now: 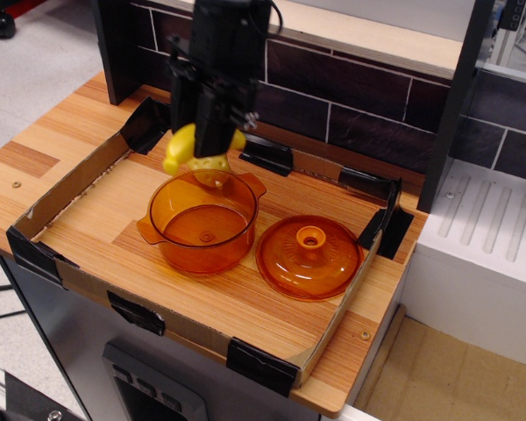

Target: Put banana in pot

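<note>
My black gripper (209,140) is shut on the bright yellow banana (182,147) and holds it in the air just above the far rim of the pot. The banana's ends stick out on both sides of the fingers. The translucent orange pot (202,222) stands upright and empty in the cardboard tray, with a small handle on each side.
The orange domed lid (309,256) with a knob lies right of the pot. A pale yellow-green lumpy fruit (212,167) sits behind the pot, partly hidden by the gripper. The cardboard tray wall (70,180) with black tape corners surrounds them. A dark tiled wall stands behind.
</note>
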Robot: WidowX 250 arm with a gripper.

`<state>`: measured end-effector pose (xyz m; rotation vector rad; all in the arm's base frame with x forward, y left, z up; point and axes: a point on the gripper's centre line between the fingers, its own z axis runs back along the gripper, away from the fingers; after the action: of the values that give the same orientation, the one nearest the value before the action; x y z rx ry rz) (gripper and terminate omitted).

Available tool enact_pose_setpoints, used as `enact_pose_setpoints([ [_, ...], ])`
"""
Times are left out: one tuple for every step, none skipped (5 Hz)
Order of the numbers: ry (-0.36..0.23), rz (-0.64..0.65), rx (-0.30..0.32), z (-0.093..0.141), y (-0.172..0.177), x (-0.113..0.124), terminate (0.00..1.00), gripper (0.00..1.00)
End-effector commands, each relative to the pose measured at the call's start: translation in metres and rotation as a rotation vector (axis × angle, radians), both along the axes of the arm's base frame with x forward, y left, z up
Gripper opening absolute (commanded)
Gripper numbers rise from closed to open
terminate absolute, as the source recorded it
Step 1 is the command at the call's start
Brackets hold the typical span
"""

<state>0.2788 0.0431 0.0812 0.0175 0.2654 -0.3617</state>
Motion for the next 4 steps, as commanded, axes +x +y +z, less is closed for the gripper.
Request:
enact_pose_setpoints([
  [-0.035, -0.023, 0.060, -0.014, 0.002, 0.003, 0.00, 0.00],
  [-0.048, -0.035, 0.072, -0.017, 0.005, 0.002, 0.00, 1.00],
  [-0.071, -0.047, 0.068, -0.013, 0.006, 0.002, 0.00, 1.00],
  [-0.113, -0.037, 0.053, 0.005, 0.004, 0.005, 0.00, 1.00],
])
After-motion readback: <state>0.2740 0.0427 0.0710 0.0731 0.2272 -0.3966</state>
